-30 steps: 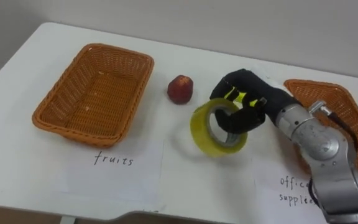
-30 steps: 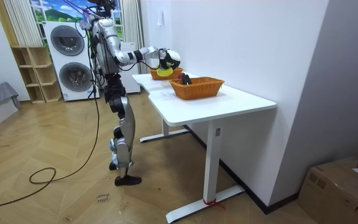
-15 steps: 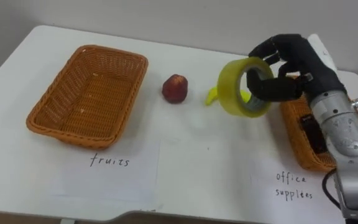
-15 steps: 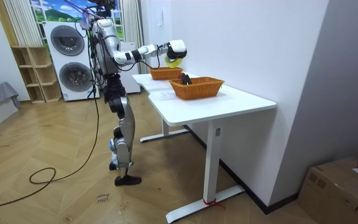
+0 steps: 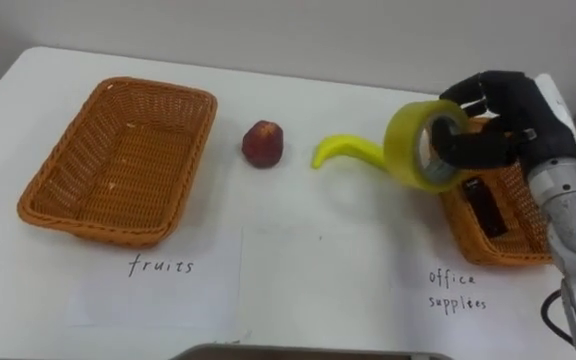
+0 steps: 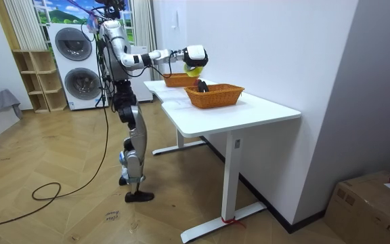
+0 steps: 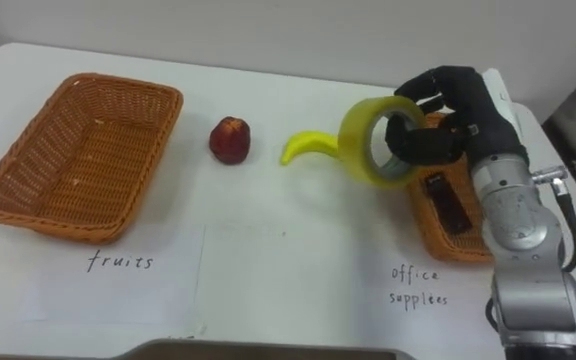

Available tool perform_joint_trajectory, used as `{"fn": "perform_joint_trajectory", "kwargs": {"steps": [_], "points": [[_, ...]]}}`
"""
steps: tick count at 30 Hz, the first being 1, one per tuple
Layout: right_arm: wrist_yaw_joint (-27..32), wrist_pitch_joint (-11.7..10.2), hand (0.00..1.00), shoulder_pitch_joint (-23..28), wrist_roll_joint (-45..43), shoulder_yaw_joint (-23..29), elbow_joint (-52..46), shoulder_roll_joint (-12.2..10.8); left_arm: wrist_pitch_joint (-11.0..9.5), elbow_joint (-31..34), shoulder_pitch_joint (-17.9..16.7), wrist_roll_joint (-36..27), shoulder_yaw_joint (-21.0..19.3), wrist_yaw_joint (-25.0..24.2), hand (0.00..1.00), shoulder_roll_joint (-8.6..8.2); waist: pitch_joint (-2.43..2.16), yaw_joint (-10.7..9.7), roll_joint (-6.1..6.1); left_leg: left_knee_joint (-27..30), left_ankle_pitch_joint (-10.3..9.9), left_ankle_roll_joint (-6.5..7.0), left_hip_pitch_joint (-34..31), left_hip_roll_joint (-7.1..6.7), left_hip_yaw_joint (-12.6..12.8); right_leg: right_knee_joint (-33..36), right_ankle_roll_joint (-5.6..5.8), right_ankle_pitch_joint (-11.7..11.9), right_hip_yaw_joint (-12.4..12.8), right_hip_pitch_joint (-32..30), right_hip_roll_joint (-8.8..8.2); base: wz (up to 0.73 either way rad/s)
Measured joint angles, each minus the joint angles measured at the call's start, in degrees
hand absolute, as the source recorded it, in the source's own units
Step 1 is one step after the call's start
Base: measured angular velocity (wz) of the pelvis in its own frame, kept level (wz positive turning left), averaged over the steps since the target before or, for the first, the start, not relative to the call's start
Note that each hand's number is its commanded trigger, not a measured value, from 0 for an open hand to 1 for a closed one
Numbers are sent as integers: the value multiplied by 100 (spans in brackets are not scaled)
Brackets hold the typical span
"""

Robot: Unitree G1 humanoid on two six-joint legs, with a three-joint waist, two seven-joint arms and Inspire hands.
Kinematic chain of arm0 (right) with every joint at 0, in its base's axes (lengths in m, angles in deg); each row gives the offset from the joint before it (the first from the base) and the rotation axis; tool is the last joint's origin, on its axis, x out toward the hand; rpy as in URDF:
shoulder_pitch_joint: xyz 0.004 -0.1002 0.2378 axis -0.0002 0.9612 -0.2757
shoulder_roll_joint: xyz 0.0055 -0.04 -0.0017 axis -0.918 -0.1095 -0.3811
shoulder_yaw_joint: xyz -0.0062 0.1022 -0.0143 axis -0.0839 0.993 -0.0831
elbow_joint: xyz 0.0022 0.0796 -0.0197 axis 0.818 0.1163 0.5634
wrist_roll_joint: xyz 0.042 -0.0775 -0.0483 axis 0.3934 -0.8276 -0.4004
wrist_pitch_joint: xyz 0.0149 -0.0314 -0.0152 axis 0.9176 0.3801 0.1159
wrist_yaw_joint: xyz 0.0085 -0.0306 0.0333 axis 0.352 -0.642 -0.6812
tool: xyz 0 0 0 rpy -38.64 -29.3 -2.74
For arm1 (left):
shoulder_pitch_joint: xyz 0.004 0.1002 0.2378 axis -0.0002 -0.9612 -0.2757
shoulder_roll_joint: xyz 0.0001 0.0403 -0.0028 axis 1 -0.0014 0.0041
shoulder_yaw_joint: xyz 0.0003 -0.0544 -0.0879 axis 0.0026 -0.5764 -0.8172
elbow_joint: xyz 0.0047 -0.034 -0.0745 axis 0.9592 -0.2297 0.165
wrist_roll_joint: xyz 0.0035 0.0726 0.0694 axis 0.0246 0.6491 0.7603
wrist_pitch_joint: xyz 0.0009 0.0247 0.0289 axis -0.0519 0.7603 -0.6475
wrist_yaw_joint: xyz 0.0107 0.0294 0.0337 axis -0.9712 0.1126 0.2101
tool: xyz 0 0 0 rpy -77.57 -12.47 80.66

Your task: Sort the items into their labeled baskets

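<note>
left eye view: the yellow tape roll (image 5: 400,140) is clamped in the right hand (image 5: 513,115), fingers curled through its hole, and it's held at the left rim of the office supplies basket (image 5: 493,250), where a dark item (image 5: 483,205) is laid. a banana (image 5: 348,152) and a red fruit (image 5: 263,143) are seen lying on the tabletop (image 5: 318,260), between that basket and the fruits basket (image 5: 68,205). room view: hand and roll are held up in the air above the baskets, arm stretched out.

You've got the robot at the table's (image 6: 263,112) left side, right hand (image 6: 196,54) holding yellow tape (image 6: 192,68) high, btw. far basket (image 6: 179,80) & near basket (image 6: 217,95).
</note>
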Motion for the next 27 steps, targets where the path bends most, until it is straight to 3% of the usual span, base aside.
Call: {"fn": "perform_joint_trajectory", "kwargs": {"steps": [2, 4, 7, 14, 18, 27], "points": [[49, -28, 100, -11, 0, 109, 115, 139, 4, -2, -6, 1, -103, 0, 0, 11, 19, 11, -37, 6, 0, 1, 15, -1, 1, 2, 1, 0, -1, 20, -9, 0], [238, -31, 100, -40, 53, 172, 546, 237, 11, -9, -41, 1, -123, 0, 0, 96, 73, 12, -83, -7, -9, 6, 84, 2, -3, -14, 3, -2, -9, 87, 12, 0], [274, 8, 100, -39, 141, 175, 911, 370, 34, -10, -93, 2, -126, 0, 0, 111, 79, 2, -86, -1, -47, 9, 78, 0, 12, -14, 4, -2, 5, 88, 23, -5], [434, 2, 100, -39, 473, 176, 1143, 378, 66, -10, -156, 1, -125, 0, 0, 183, 115, -142, 16, 12, -46, 5, 93, -8, 22, -16, 3, -1, 36, 82, 56, -1], [492, -5, 100, -43, 594, 181, 1274, 458, 65, 1, -167, 2, -129, 10, 0, 182, 98, -241, 82, -2, -46, 2, 74, 0, 31, -21, 5, -3, 39, 63, 61, 2], [639, 0, 100, -42, 594, 350, 1644, 471, 68, -4, -197, -17, -131, 14, 0, 222, 8, -405, -17, -4, -46, 2, 70, -1, 165, -11, 8, -5, 153, 11, 68, -7]]}}
